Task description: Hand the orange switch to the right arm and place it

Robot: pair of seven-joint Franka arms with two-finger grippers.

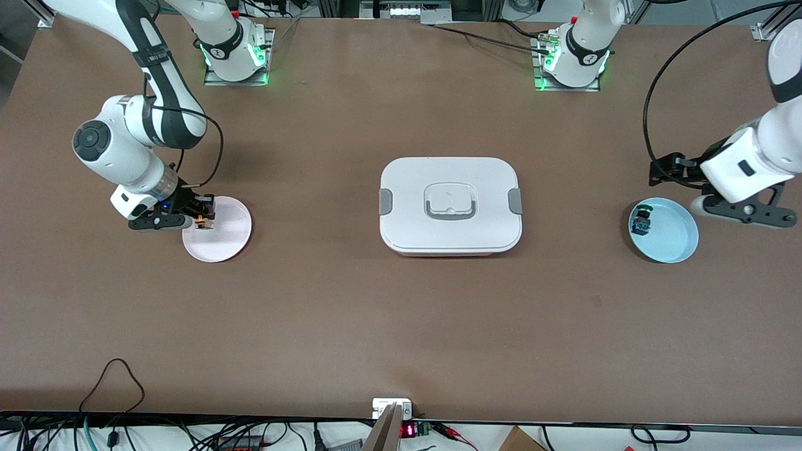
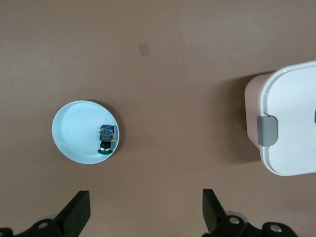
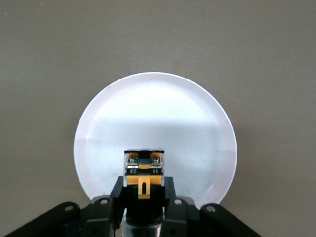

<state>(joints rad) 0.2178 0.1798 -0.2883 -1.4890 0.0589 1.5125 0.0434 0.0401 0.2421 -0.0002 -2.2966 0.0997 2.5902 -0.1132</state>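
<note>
**Two arms, one switch held over the pink plate**

Two Franka arms work at a brown table (image 1: pixel 351 326). In the front view the right arm (image 1: pixel 156 81) enters from the upper left of the frame. Its gripper (image 1: pixel 202 220) hangs over the rim of a pale pink plate (image 1: pixel 222 241) at mid left, fingers closed on the orange switch (image 1: pixel 201 220). In the right wrist view the switch (image 3: pixel 143 173) sits at the lower centre of the frame, clamped between the two black fingers (image 3: pixel 117 193). Its orange and black terminal block faces the camera, with the pink plate (image 3: pixel 155 123) filling the middle of the frame beneath it. Whether the switch touches the plate cannot be told.

The left arm (image 1: pixel 761 150) shows at the right edge of the front view. Its gripper (image 1: pixel 739 210) moves high above the table, clear of a light blue plate (image 1: pixel 673 238) at mid right. In the left wrist view the two black fingers (image 2: pixel 79 212) stand wide apart at the bottom of the frame, holding nothing. The blue plate (image 2: pixel 74 131) lies at centre left of that view. On it rests a small green and blue switch (image 2: pixel 106 138), near the plate's rim; the same switch (image 1: pixel 641 219) appears in the front view.

A white lidded box (image 1: pixel 450 205) with grey side clips and a grey handle recess sits at the centre of the front view, well apart from both plates. Its corner (image 2: pixel 291 123) shows at the right edge of the left wrist view.
</note>
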